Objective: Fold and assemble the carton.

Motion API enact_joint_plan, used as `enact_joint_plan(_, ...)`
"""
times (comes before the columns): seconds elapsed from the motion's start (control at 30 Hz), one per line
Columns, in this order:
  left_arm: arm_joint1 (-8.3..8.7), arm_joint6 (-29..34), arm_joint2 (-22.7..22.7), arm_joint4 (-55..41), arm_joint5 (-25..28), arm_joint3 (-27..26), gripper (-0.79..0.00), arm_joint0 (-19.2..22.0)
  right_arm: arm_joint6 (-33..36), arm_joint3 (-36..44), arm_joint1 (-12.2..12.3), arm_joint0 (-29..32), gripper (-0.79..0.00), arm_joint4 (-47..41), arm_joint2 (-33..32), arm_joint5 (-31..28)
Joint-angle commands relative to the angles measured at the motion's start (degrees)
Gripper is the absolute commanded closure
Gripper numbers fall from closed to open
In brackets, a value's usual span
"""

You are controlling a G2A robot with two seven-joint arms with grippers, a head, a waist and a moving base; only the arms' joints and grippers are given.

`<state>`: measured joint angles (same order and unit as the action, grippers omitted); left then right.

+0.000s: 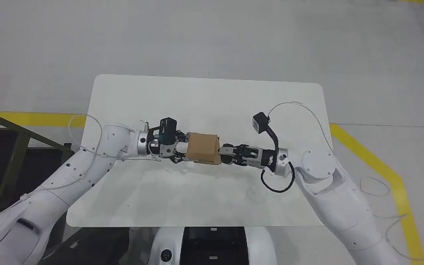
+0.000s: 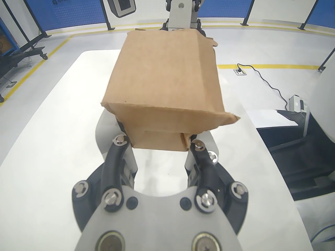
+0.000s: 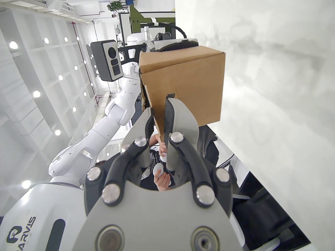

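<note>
A brown carton point(image 1: 203, 147) hangs between my two grippers over the middle of the white table point(image 1: 199, 99). It is folded into a box shape. In the left wrist view the carton point(image 2: 162, 79) has a loose flap jutting out at its near end, and my left gripper point(image 2: 158, 142) holds the lower folded part below that flap. From the opposite side my right gripper point(image 3: 161, 116) is shut on a thin flap that sticks out of the carton point(image 3: 188, 84). That right gripper point(image 2: 180, 9) also shows beyond the box's far end.
A thin white cable point(image 1: 298, 106) loops over the table's back right part. The table's front edge lies close below the arms. Yellow floor tape point(image 1: 368, 156) runs past the right side.
</note>
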<state>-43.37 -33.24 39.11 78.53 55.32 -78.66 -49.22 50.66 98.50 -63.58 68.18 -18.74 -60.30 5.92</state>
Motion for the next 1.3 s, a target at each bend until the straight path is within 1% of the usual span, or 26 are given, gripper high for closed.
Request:
enact_joint_plan(0.0, -0.04, 0.26, 0.30, 0.34, 0.02, -0.20, -0.339, -0.23, -0.09, -0.16, -0.06, -0.24, -0.049, 0.00, 0.23, 0.07)
enact_joint_plan(0.27, -0.20, 0.96, 1.67, 1.04, 0.66, -1.12, -0.345, -1.16, -0.80, -0.77, -0.23, -1.01, -0.052, -0.06, 0.49, 0.62)
enact_joint_plan(0.5, -0.41, 1.06, 2.68, 0.33, 2.42, -1.09, -0.363, -1.91, -0.81, -0.83, -0.42, -1.40, -0.065, -0.47, 1.08, 0.48)
enact_joint_plan(0.73, -0.73, 2.05, 2.97, -1.00, 2.68, -0.87, -0.354, -2.30, -0.81, -0.89, -0.65, -1.80, -0.086, -0.89, 1.77, 0.10)
enact_joint_plan(0.9, -0.86, 2.79, 3.01, -1.84, 2.68, -0.57, -0.357, -2.23, -0.84, -1.08, -0.66, -1.68, -0.132, -1.12, 1.58, -0.02)
enact_joint_plan(1.03, -0.86, 2.51, 3.10, -2.71, 2.68, -0.09, -0.363, -2.25, -1.09, -0.90, -0.40, -0.73, -0.191, -1.57, 0.13, -0.44)
enact_joint_plan(1.07, -0.85, 2.36, 3.14, -2.92, 2.68, 0.09, -0.363, -2.24, -1.12, -0.76, -0.31, -0.39, -0.215, -1.64, -0.31, -0.51)
enact_joint_plan(1.17, -0.80, 1.98, 3.06, -3.69, 2.68, 0.75, -0.369, -2.27, -1.33, -0.34, -0.01, 0.68, -0.246, -1.97, -1.82, -0.76)
enact_joint_plan(1.27, -0.77, 2.07, 2.58, -4.19, 2.68, 1.01, -0.369, -2.27, -1.71, -0.27, 0.29, 1.71, -0.256, -2.57, -3.68, -1.33)
